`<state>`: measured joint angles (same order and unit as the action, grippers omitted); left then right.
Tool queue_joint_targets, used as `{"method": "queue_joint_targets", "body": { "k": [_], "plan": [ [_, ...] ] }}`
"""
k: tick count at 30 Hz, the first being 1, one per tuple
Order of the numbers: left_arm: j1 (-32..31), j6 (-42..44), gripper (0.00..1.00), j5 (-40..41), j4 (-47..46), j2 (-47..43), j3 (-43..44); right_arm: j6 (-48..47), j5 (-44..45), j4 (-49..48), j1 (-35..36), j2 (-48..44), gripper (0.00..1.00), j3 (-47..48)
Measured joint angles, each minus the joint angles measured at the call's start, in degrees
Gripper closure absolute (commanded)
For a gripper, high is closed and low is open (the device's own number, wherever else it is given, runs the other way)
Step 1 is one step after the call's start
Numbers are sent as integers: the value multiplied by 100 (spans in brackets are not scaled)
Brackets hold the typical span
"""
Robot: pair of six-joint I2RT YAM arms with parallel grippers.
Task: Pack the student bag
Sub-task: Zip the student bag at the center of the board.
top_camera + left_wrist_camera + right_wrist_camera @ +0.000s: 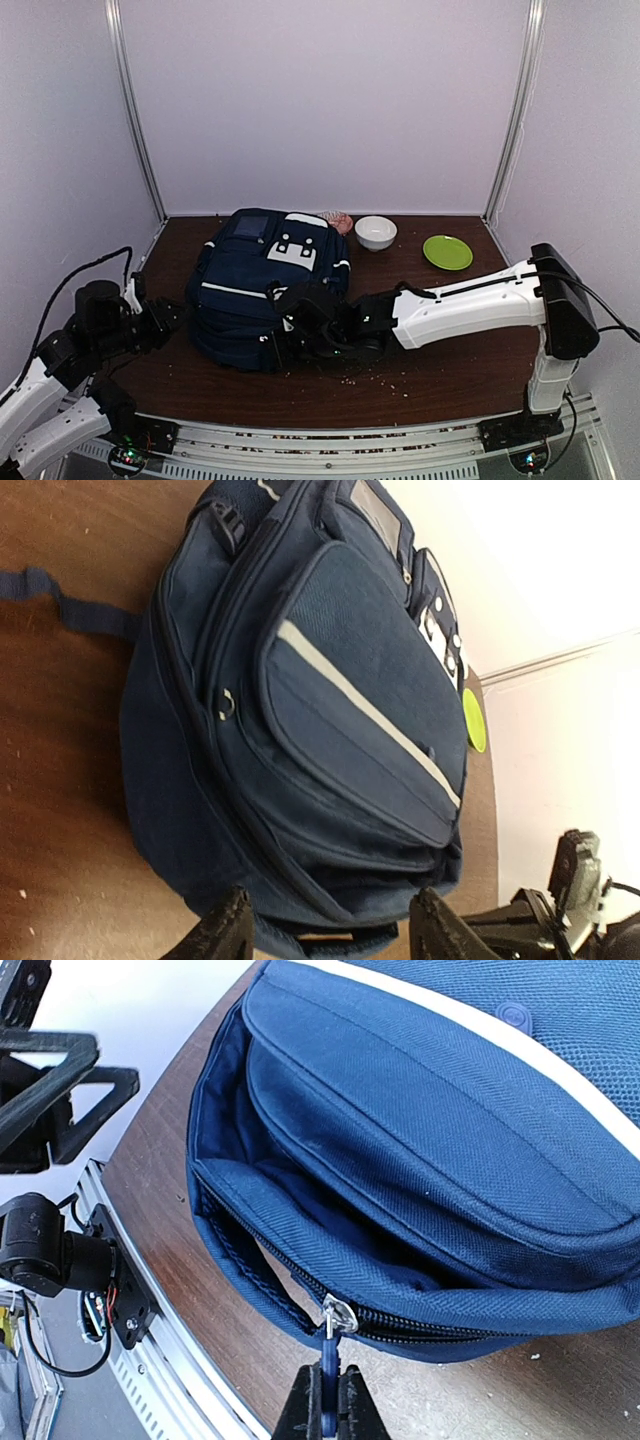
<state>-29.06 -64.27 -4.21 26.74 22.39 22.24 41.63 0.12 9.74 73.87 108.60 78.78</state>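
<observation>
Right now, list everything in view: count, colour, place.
student bag: one, navy blue with a white stripe and patches, lying mid-table, near compartment partly unzipped
zipper pull: one, silver slider with a blue tab, at the bag's near edge
bowl: one, white, behind the bag to the right
plate: one, green, right of the bowl
pinkish item: one, half hidden behind the bag, cannot tell what it is
crumbs: many, pale, scattered on the near table
table: one, dark brown
left pincer: one, black, open, empty, left of the bag
right pincer: one, black, shut on the zipper pull
</observation>
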Motion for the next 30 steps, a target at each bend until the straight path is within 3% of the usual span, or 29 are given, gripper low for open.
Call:
{"method": "queue_joint_targets", "body": {
  "k": [5, 11, 18, 30],
  "plan": [
    [-1023, -691, 6, 382, 249, -111, -4, -39, -46, 59, -2, 42, 100, 79],
    [-2081, -1434, 2, 1038, 63, 997, 109, -111, -76, 116, -2, 76, 100, 111],
    [-2190, -2100, 4, 1547, -861, 1613, 68, -179, -74, 166, -13, 81, 100, 155],
    [-2249, -2452, 7, 1478, -1215, 2811, 538, -286, -72, 160, -13, 81, 100, 142]
  ]
}}
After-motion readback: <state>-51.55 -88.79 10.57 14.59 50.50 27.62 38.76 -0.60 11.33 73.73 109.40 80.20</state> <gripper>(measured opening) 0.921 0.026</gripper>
